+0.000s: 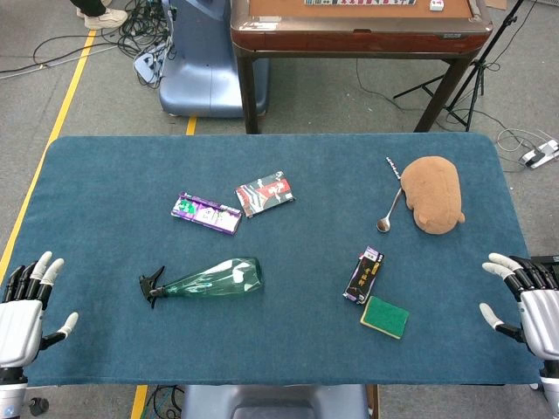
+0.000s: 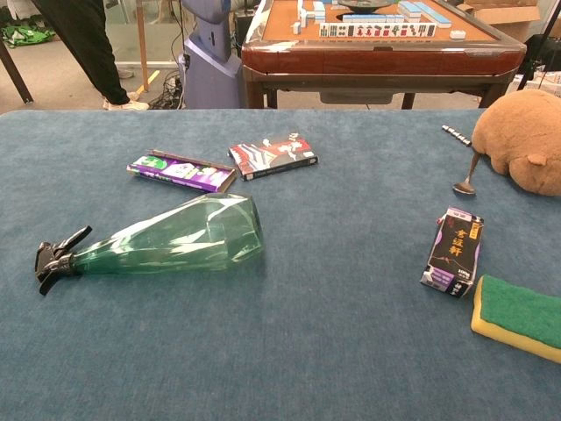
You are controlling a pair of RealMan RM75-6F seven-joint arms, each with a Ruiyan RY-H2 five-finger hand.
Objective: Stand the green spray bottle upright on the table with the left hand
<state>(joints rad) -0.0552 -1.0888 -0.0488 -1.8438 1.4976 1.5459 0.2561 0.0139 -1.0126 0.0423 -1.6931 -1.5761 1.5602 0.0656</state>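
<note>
The green spray bottle (image 1: pixel 214 278) (image 2: pixel 171 237) lies on its side on the blue table (image 1: pixel 113 175), its black trigger head pointing left and its wide base to the right. My left hand (image 1: pixel 24 310) hovers at the table's front left corner, fingers apart and holding nothing, well left of the bottle. At the front right edge, my right hand (image 1: pixel 528 301) is likewise empty with its fingers spread. Neither hand shows in the chest view.
A purple packet (image 1: pixel 206 213) and a red packet (image 1: pixel 265 193) lie behind the bottle. A dark box (image 1: pixel 364 274), a green-and-yellow sponge (image 1: pixel 385 316), a spoon (image 1: pixel 389 212) and a brown plush toy (image 1: pixel 433 194) occupy the right side.
</note>
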